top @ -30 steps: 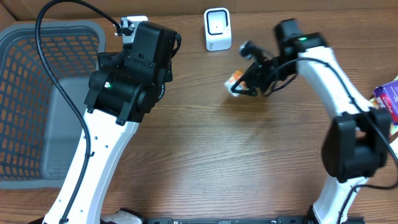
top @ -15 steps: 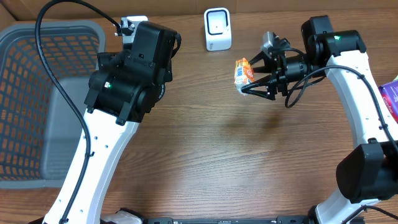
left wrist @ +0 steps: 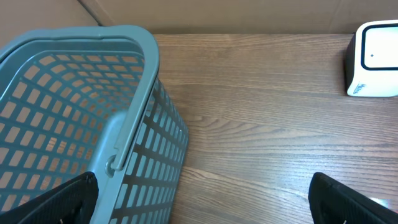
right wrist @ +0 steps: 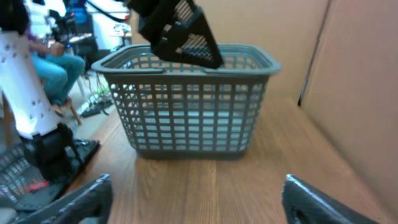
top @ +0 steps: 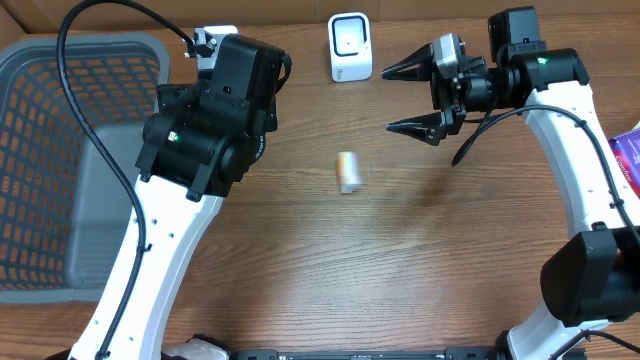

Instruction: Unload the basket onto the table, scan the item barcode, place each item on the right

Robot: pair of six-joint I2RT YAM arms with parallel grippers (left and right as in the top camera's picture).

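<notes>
The item (top: 347,172), a small orange and white pack, shows as a blur over the middle of the table, apart from both grippers. The white barcode scanner (top: 350,47) stands at the table's far edge and also shows at the right edge of the left wrist view (left wrist: 373,59). My right gripper (top: 388,100) hangs right of the scanner, pointing left, open and with nothing between its fingers (right wrist: 193,199). My left gripper (left wrist: 202,199) is open wide by the basket's corner, holding nothing.
A grey-blue mesh basket (top: 60,150) fills the left side of the table; the left wrist view has its rim (left wrist: 124,124) close by. The right wrist view faces the same basket (right wrist: 186,99). A purple packet (top: 625,160) lies at the right edge.
My right gripper has opened and let go of the item. The item has left the fingers and moved down-left toward the table's middle. The left arm has not moved.
</notes>
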